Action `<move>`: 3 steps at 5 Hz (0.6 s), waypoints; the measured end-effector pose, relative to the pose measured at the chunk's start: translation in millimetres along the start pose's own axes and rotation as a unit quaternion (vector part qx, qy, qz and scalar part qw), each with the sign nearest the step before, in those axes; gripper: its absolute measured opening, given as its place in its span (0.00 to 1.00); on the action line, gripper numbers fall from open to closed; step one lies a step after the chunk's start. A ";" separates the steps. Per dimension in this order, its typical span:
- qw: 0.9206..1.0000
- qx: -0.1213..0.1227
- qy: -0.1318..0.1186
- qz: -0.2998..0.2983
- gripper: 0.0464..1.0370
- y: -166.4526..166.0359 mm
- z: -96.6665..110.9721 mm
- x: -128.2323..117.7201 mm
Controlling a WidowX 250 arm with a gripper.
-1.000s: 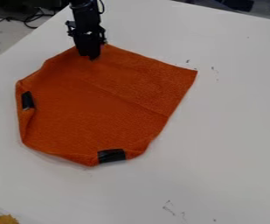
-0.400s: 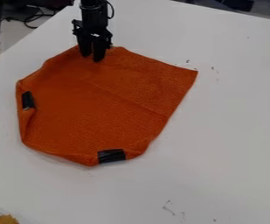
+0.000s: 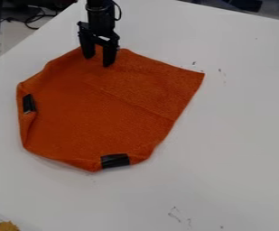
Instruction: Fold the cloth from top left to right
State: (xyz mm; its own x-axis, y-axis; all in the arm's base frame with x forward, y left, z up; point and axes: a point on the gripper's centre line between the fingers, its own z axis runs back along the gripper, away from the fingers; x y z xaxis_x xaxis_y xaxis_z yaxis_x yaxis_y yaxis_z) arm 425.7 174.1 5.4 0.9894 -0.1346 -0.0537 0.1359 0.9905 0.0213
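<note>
camera view: cloth (image 3: 99, 113) spread on the table (image 3: 238, 126), one faint crease across it. claw (image 3: 98, 60) wide, nothing pinched, pointing down over the cloth's top edge, left of its right corner; contact can't be confirmed. placement presumably chosen to take that edge for a fold to the right. black strips, one at the cloth's left edge (image 3: 28, 103), one at its bottom edge (image 3: 115, 160): likely tape, meant to pin it against dragging. writing: none legible on cloth or strips; marks (image 3: 174, 214) below the cloth form no readable word.
</note>
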 end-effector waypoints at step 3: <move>1.000 -0.002 -0.021 0.002 0.34 6.1 1.4 3.9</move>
State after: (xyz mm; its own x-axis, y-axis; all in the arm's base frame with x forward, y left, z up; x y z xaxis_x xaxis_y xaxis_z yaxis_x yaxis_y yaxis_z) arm 430.5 179.5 6.7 0.9913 -0.1309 -0.0116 0.1310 0.9912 0.0173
